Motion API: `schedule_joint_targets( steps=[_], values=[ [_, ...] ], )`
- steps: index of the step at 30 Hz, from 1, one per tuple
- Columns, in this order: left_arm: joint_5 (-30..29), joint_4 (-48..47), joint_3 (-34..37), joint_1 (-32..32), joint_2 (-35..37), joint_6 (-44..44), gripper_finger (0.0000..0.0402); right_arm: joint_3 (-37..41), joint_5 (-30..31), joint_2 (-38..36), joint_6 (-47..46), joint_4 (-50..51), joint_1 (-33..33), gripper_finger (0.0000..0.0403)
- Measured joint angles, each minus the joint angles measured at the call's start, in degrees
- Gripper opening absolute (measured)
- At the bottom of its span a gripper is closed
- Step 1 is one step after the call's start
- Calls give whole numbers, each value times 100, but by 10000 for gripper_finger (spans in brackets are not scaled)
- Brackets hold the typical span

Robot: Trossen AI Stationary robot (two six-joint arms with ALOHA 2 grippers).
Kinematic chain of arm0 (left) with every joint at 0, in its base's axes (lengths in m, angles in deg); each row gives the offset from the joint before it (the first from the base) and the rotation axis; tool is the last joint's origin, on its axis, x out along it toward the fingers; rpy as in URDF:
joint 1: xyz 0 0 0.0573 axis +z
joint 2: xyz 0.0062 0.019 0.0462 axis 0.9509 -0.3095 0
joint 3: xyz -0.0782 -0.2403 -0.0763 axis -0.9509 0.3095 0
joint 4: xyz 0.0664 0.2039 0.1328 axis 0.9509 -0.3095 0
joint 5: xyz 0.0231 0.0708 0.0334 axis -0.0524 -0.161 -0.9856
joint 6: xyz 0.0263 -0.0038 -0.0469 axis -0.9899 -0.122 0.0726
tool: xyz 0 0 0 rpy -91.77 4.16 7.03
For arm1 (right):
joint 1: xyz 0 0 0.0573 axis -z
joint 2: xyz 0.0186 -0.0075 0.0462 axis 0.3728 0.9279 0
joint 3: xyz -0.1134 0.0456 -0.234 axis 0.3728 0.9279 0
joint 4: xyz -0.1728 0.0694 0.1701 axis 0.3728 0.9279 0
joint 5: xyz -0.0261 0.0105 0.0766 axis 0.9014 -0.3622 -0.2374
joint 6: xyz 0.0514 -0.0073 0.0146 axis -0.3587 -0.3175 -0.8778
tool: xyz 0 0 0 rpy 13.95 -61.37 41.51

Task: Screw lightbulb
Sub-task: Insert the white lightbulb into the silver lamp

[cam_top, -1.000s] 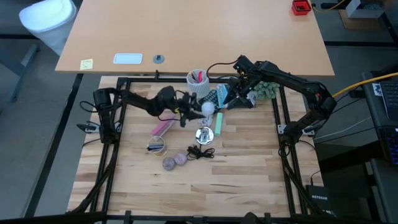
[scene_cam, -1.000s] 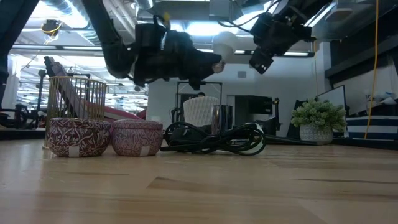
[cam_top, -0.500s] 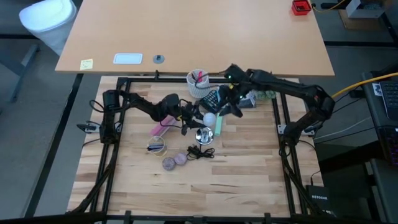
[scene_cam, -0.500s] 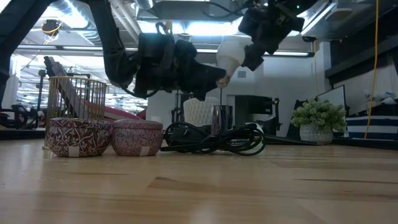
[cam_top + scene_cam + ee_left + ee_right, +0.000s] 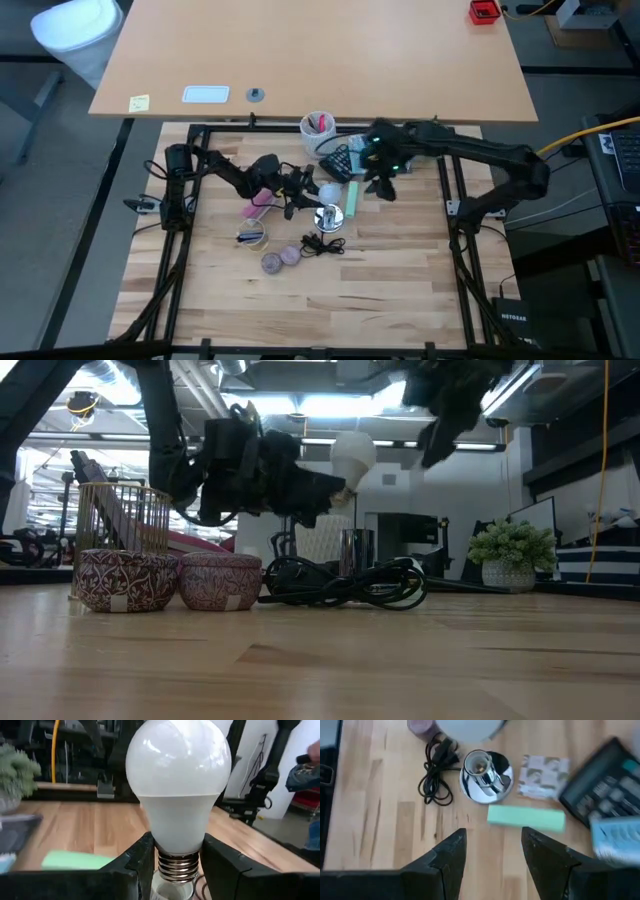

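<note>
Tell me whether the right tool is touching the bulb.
Apart. The low view shows open space between the bulb, held by the left tool, and the right tool; the right wrist view shows its fingers empty.

Two purple discs (image 5: 281,259) beside black cable (image 5: 322,245); green block (image 5: 526,818), chrome lamp base (image 5: 485,776), pen cup (image 5: 318,130)

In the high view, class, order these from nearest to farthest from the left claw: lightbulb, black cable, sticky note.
From the left claw:
1. lightbulb, gripped in that claw.
2. black cable, on the table below.
3. sticky note, far across on the tan desk.
</note>
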Motion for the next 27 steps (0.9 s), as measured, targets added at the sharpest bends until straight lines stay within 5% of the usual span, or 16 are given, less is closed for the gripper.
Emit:
schedule_joint_targets(
  steps=[7, 15, 22, 27],
  values=[
    [-22, 255, 17, 69, 7, 108, 129, 327, 579, -1785, -820, -173, -101, 195],
    [-378, 243, 15, -292, 7, -53, 129, 3389, 1504, -4024, -2248, -4100, -716, 195],
    [-929, 224, -69, -703, 5, -345, 129, 5676, 1873, -3848, -3182, -8190, -1134, 195],
    [-1278, 189, -157, -839, 4, -472, 129, 5998, 2440, -3113, -3274, -9133, -1435, 195]
  ],
)
